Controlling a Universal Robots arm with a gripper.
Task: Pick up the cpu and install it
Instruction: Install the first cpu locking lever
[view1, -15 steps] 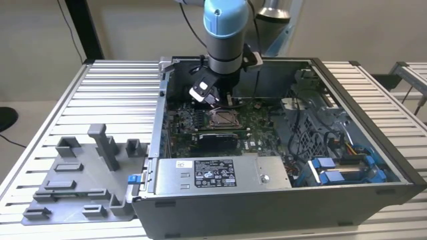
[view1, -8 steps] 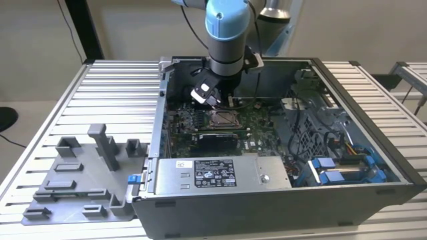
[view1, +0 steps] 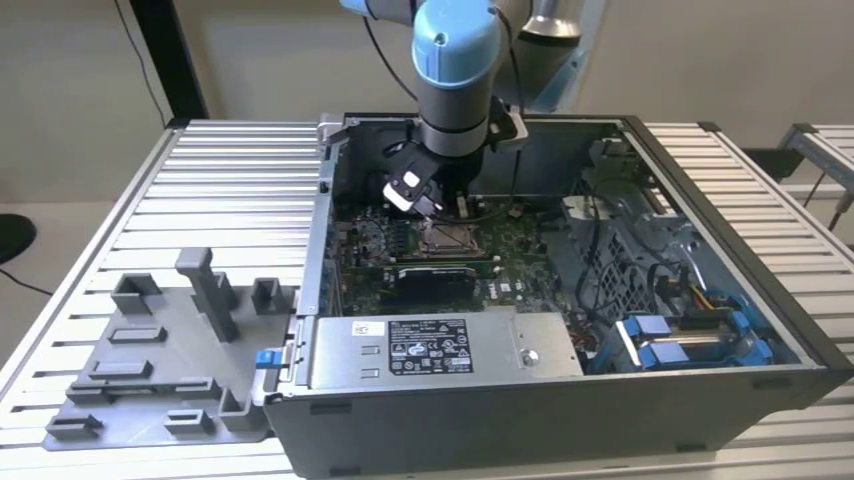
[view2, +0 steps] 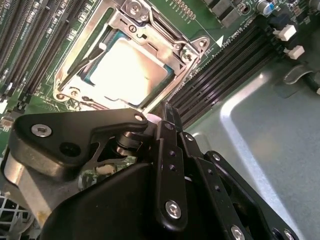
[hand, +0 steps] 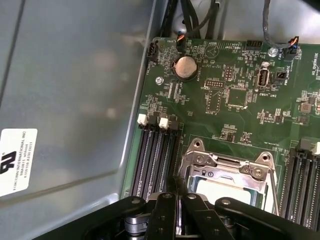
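Slatted table (view1: 200, 190) is bearing the open computer case (view1: 534, 420) in the exterior view, the gripper (view1: 430, 208) hanging inside over the motherboard (view1: 527, 245). In the second wrist view the cpu (view2: 132, 70) is lying inside the socket frame (view2: 170, 35), fingers (view2: 167, 120) pressing together, empty. In the first wrist view, placing is looking done; frame locking, unclear.

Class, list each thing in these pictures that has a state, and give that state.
cpu: seated inside the socket frame.
gripper: jaws shut, empty, close beside the socket frame.
computer case: lying on its side, open.
memory slots: empty.
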